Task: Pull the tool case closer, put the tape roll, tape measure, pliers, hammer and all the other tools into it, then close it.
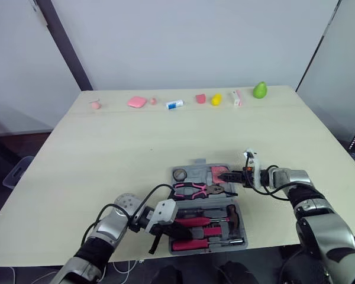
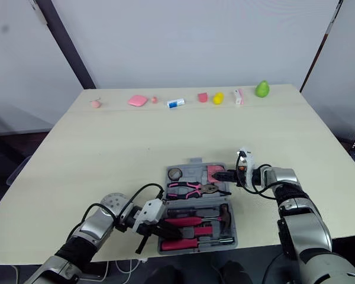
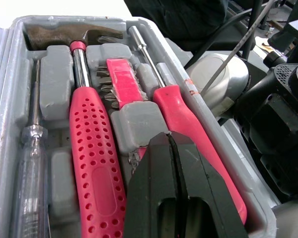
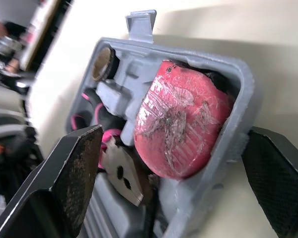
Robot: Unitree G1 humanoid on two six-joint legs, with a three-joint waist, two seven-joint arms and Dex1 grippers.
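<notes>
Right fingers (image 4: 69, 178) straddle tool case (image 4: 244, 84) corner.

Along the far edge of your pale table (image 1: 136, 148) you have a row of small things, well apart from the near side: a pink lump (image 1: 95, 105), a flat pink pad (image 1: 136, 102), a white-and-blue tube (image 1: 174, 104), a red piece (image 1: 200, 98) just beside a yellow one (image 1: 216, 99), a white-and-pink box (image 1: 236, 97) and a green pear (image 1: 260, 90).
</notes>
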